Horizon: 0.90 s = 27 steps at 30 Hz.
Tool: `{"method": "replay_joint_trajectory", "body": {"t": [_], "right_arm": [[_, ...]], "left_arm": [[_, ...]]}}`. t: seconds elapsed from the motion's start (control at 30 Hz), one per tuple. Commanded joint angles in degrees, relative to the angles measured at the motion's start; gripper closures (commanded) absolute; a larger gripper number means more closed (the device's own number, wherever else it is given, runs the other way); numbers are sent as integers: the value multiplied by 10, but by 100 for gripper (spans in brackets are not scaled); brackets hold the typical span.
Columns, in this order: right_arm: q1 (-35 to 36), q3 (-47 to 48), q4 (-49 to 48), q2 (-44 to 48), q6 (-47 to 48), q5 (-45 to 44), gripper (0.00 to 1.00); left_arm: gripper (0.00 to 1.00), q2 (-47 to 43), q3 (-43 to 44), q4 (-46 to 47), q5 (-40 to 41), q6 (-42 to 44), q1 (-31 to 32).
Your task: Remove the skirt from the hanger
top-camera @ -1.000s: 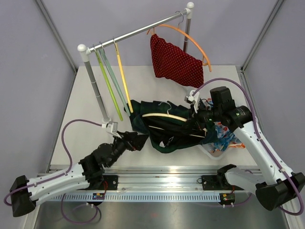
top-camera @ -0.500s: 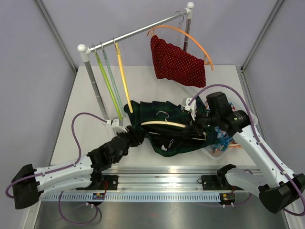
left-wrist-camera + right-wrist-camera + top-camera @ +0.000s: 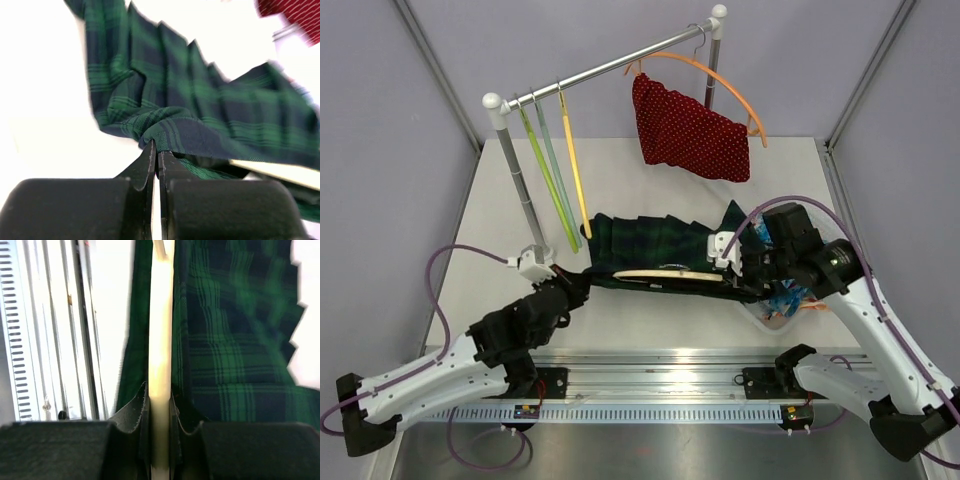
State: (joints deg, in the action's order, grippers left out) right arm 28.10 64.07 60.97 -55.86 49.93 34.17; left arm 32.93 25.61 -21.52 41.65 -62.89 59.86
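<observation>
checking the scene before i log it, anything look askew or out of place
The red dotted garment hangs lopsided on its tilted orange hanger. The plaid skirt and cream hanger are held above the table, off the rail, stretched between the left gripper and right gripper.

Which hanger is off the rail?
The cream hanger, clamped in the right hand, inside the plaid skirt. The orange, yellow and green ones hang from the rail.

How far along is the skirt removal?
Done: both grips set. The left end effector is shut on a fold of the skirt; the right end effector clamps the hanger. In hand: the skirt is stretched between them. Left: fabric lies on both sides of the hanger, so the skirt isn't free.
</observation>
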Motion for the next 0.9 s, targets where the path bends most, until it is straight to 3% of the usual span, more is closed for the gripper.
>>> {"method": "replay_joint_trajectory", "body": {"t": [0.0,0.13,0.27,0.43,0.53,0.63,0.87], "right_arm": [[-5,89,111,40,63,25,100],[-5,190,146,42,39,78,100],[-4,221,156,40,27,62,100],[-5,203,114,54,-16,-29,100],[-4,148,79,48,-25,-152,100],[-5,110,63,32,-37,-154,100],[-5,27,-29,-9,-74,-48,100]], "left_arm": [[100,-37,30,-149,87,-9,-42],[100,-61,9,-160,40,3,-81],[100,-66,3,-159,30,8,-84],[100,-84,1,-152,12,41,-84],[100,-143,29,-176,1,56,-84],[100,-191,54,-191,1,74,-84],[100,-269,154,-195,-23,133,-84]]}}
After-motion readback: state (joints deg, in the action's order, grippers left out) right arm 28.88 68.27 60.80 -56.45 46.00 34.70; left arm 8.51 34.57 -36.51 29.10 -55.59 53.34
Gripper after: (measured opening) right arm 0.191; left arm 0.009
